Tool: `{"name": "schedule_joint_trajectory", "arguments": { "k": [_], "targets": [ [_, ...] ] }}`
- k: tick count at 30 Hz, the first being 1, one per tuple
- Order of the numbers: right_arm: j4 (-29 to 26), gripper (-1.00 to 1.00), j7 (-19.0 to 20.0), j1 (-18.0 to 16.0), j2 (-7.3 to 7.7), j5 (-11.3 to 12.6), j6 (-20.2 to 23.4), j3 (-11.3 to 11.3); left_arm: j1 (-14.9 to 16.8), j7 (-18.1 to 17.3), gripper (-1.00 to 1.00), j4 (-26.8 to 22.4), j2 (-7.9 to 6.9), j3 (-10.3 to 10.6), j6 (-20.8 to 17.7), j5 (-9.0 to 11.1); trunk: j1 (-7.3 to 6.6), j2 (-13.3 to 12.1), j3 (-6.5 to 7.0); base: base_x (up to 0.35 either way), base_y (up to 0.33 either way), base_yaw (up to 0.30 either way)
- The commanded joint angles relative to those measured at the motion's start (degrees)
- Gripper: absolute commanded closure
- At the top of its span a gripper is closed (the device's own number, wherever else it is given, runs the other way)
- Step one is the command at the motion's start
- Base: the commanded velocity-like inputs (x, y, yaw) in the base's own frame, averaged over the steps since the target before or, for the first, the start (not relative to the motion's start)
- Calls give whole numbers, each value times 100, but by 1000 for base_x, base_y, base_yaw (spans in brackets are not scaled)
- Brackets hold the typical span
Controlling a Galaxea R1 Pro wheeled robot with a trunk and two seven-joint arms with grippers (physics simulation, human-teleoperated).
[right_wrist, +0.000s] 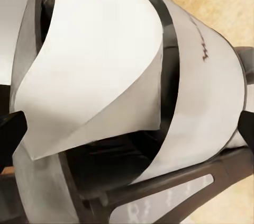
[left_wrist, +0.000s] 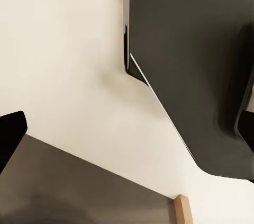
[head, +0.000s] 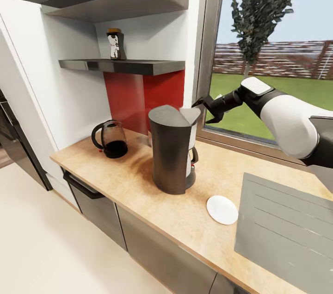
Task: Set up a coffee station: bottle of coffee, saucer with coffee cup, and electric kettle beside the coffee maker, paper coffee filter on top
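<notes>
Two fingers of the right gripper [head: 200,105] stand apart just beside the paper filter [head: 188,115] — apparently let go — resting atop the coffee maker [head: 172,155], with the saucer [head: 222,209] near and the coffee bottle [head: 114,44] on the shelf [head: 138,66].

The right arm [head: 296,122] runs off the head view's right edge, and the grey panel [head: 286,224] on the counter is cut by the right and bottom edges. The coffee maker [head: 172,155] hides the counter just behind it, and most of the paper filter [head: 190,115] at its top right. The bottle's [head: 114,44] label is too small to read. In the right wrist view only dark fingertips [right_wrist: 11,131] show at the edges; the filter [right_wrist: 95,70] covers the maker's top.
</notes>
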State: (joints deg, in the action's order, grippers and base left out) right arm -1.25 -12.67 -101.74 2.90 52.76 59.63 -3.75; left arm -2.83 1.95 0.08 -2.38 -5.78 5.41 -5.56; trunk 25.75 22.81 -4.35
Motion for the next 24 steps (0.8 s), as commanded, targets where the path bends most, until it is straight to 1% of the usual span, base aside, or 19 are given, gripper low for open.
{"name": "schedule_joint_trajectory", "arguments": {
  "k": [1, 24],
  "targets": [
    [-6, -100, -60, -3, 0, 24, 14, -38, 2, 16, -100, 1, 0, -46, 22, -59, 3, 11, -11, 0, 0, 0],
    [-12, -100, -60, -3, 28, 24, 14, -46, 2, 16, -100, 1, -6, -46, 22, -59, 3, 11, -11, 0, 0, 0]
  ]
}}
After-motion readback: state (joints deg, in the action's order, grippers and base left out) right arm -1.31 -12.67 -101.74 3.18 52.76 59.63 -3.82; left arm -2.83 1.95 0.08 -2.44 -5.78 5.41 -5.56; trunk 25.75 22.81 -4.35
